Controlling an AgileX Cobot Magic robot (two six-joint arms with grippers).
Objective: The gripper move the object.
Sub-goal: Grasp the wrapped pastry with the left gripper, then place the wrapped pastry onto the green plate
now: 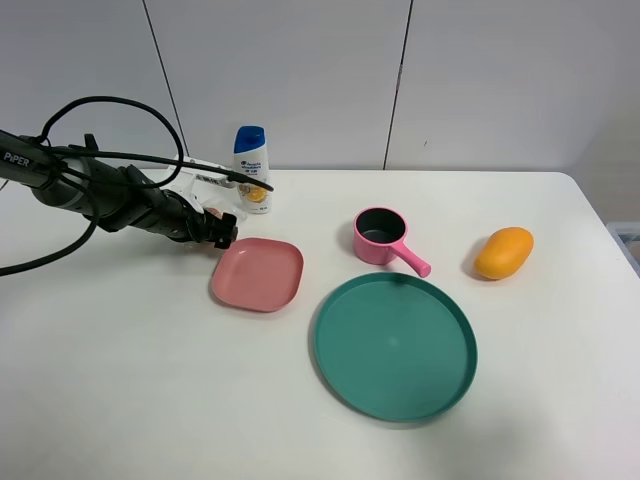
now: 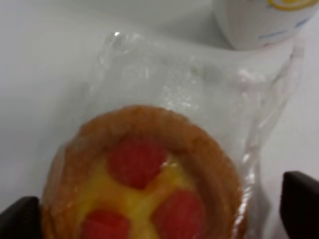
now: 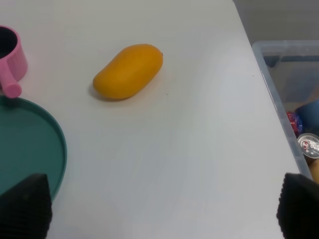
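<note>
The object, a round golden-brown pastry (image 2: pixel 142 179) with red spots in clear crinkly plastic, lies on the white table. My left gripper (image 2: pixel 159 219) is open and straddles it, one dark finger (image 2: pixel 20 219) against its edge and the other finger (image 2: pixel 301 204) a little clear of the wrapper. In the exterior high view the left gripper (image 1: pixel 222 232) is low at the back left, and the pastry (image 1: pixel 211 213) barely shows behind it. My right gripper (image 3: pixel 159 209) is open and empty above bare table and does not show in the exterior high view.
A shampoo bottle (image 1: pixel 251 168) stands just behind the pastry. A pink square plate (image 1: pixel 257 273) lies right of the left gripper. A pink cup (image 1: pixel 380 236), a green round plate (image 1: pixel 330 345) and an orange mango (image 1: pixel 503 252) lie further right. A clear bin (image 3: pixel 279 74) stands past the table's right edge.
</note>
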